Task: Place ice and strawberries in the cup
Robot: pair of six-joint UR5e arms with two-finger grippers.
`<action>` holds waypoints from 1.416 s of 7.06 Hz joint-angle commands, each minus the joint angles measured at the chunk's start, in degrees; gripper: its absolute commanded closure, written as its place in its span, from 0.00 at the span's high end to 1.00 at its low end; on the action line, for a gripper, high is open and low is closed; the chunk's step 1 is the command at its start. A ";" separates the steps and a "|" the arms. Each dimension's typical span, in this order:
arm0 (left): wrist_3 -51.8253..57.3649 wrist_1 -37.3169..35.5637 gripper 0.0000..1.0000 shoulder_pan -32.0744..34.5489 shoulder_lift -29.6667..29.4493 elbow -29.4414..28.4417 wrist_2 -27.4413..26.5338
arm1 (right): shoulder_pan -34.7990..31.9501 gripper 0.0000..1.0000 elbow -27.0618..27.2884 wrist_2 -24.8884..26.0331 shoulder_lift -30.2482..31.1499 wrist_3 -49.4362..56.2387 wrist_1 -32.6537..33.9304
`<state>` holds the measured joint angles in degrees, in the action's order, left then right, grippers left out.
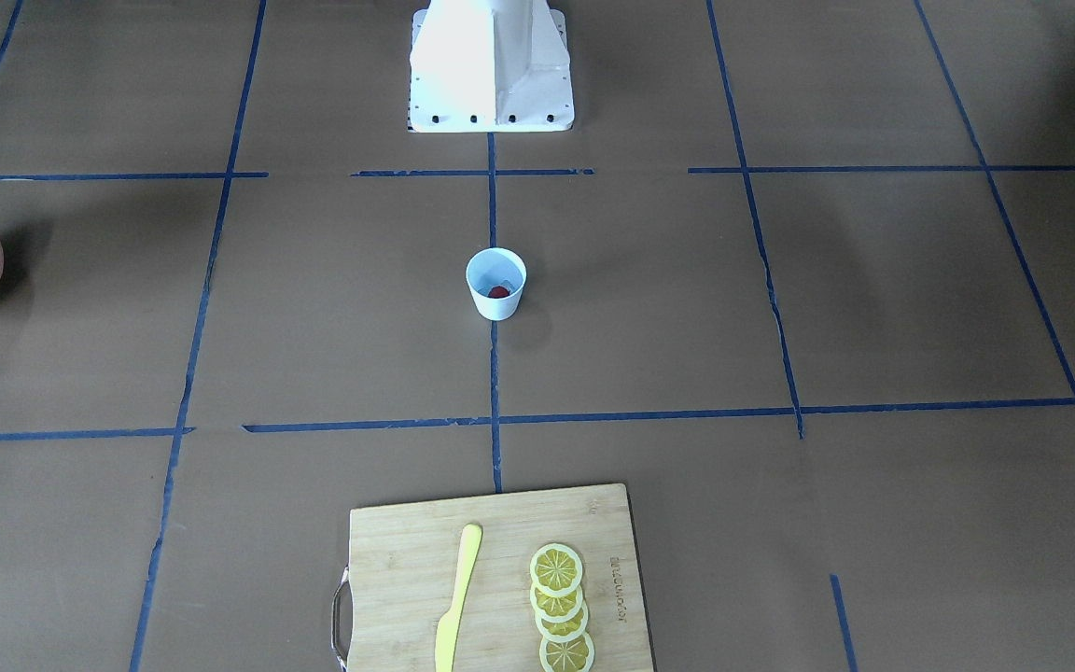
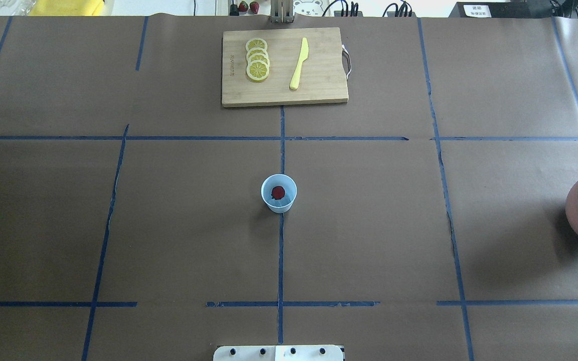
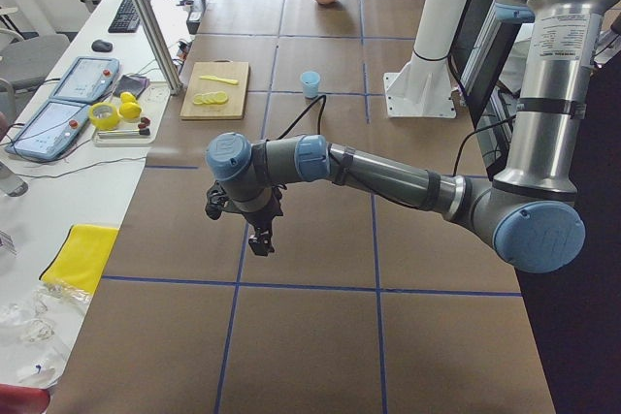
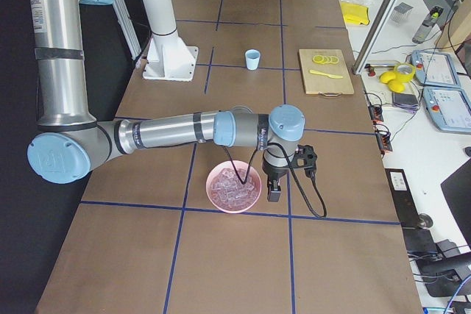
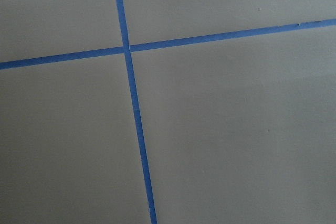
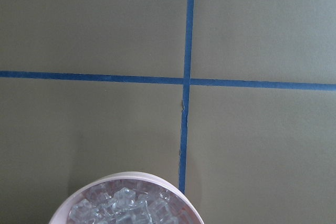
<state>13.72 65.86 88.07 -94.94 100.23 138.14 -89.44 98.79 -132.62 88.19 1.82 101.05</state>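
The pale blue cup point(image 2: 279, 199) stands upright at the table's centre, with one dark red strawberry point(image 2: 278, 192) inside it; both also show from the front as the cup point(image 1: 495, 303) and the strawberry point(image 1: 498, 292). The ice point(image 4: 232, 184) fills a pink bowl point(image 4: 218, 201) at the robot's right end of the table, also seen as ice point(image 6: 126, 209) at the bottom of the right wrist view. My right gripper point(image 4: 274, 195) hangs just beside that bowl's rim. My left gripper point(image 3: 260, 239) hovers over bare table far from the cup. Whether either gripper is open or shut I cannot tell.
A wooden cutting board point(image 2: 319, 85) with lemon slices point(image 2: 257, 59) and a yellow knife point(image 2: 299, 64) lies at the far side. The robot's white base point(image 1: 491, 70) stands behind the cup. Two more strawberries point(image 2: 248, 6) sit beyond the table's far edge.
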 commanded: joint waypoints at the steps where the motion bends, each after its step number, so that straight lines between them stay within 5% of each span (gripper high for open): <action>1: -0.01 -0.29 1.00 -0.01 0.10 0.76 0.28 | 0.49 1.00 0.09 -0.09 0.05 -0.06 -0.07; 10: 0.08 -0.65 1.00 -0.44 0.10 2.16 -0.33 | 1.37 1.00 0.79 -0.01 -0.04 0.12 -0.24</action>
<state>13.80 65.25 87.64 -94.86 101.95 137.82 -88.07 99.36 -132.63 88.23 1.87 100.84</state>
